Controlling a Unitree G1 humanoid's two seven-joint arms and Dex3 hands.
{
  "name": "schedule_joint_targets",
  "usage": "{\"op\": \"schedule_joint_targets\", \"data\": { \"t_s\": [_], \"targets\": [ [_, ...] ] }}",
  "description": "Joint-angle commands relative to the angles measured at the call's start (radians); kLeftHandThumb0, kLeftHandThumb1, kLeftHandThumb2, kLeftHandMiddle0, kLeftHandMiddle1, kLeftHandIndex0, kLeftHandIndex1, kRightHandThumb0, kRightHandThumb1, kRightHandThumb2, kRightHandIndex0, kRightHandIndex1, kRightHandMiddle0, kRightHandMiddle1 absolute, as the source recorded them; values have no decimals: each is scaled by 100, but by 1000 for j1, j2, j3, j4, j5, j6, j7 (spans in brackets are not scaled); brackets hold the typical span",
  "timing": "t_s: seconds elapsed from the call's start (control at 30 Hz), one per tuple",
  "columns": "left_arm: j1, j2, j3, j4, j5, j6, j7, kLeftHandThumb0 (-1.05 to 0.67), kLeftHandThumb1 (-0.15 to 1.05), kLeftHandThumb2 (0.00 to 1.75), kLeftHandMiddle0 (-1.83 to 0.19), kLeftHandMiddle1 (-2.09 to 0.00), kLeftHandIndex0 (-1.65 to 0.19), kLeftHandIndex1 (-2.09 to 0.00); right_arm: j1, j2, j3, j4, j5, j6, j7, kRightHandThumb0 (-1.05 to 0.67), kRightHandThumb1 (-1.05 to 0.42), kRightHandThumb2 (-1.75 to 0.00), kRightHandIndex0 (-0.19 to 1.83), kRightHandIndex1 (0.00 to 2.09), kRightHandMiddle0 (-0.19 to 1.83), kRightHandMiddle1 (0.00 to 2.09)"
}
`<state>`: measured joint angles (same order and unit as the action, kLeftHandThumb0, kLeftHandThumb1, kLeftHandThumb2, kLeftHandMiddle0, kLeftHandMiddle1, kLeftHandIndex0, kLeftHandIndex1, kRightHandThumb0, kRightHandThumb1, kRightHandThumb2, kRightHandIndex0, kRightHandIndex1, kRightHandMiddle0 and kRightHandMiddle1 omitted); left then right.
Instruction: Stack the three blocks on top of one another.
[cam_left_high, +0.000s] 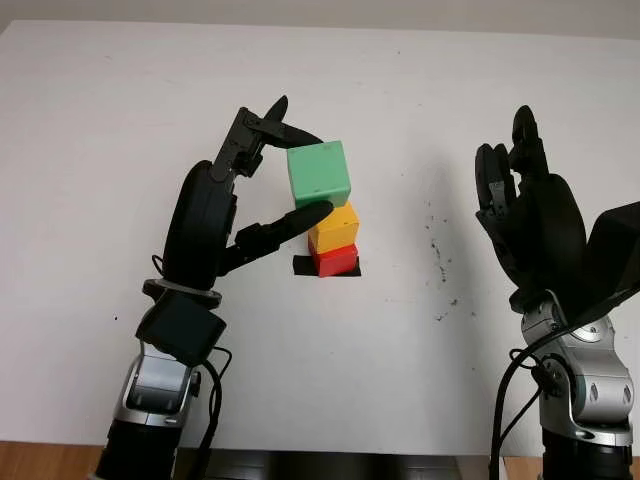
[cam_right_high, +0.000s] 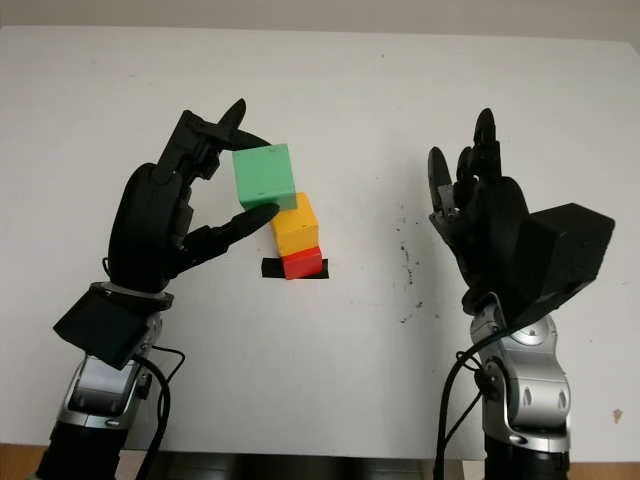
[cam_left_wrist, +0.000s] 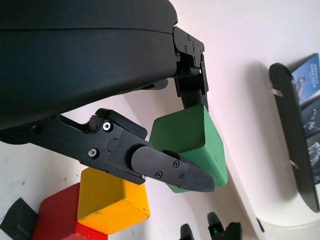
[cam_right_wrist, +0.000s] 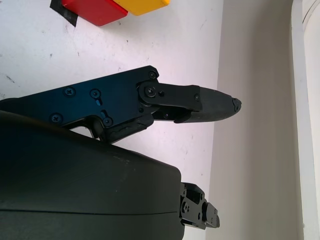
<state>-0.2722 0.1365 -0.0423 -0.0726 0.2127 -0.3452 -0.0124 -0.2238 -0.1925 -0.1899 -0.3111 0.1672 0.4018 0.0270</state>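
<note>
Blocks number three on the white table (cam_left_high: 120, 120): red block (cam_left_high: 336, 261) at the bottom on a patch of black tape (cam_left_high: 300, 266), yellow block (cam_left_high: 335, 228) sitting on it, and green block (cam_left_high: 320, 172) up in the air, pinched by the left hand (cam_left_high: 215, 215). One finger (cam_left_high: 265, 125) presses its top rear edge, another (cam_left_high: 290, 222) is under its lower front edge, and that lower finger hides part of the yellow block's left face. Green block is tilted, just above and a little left of the yellow one; whether the two touch is hard to tell. In the left wrist view a gap seems to show between them. Most of the tape is covered by the red block. Right hand (cam_left_high: 530, 215) is raised well to the right of the stack, open, holding nothing.
</note>
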Motion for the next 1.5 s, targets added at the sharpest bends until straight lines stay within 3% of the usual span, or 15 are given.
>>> {"op": "schedule_joint_targets", "data": {
  "t_s": [0.0,0.47,1.03,1.47],
  "targets": [
    [5,-12,-12,-34,14,19,9,-41,105,23,-21,-5,-21,-158,9,3,-1,1,-2,-20,4,-61,-105,-49,-19,0,-19,0],
    [-4,-24,-47,-110,11,185,-30,-41,105,22,-21,-6,-23,-169,6,1,-15,0,8,-6,6,-61,-105,-47,-19,0,-19,1],
    [-14,-6,-45,-60,77,139,35,-39,105,22,-23,-5,-22,-170,2,-5,-15,-12,-5,17,6,-61,-105,-47,-19,0,-19,1],
    [-13,-12,-51,-47,52,171,14,-43,105,24,-24,-5,-23,-173,6,-2,-24,-13,5,15,9,-61,-105,-45,-19,0,-19,3]
  ]
}}
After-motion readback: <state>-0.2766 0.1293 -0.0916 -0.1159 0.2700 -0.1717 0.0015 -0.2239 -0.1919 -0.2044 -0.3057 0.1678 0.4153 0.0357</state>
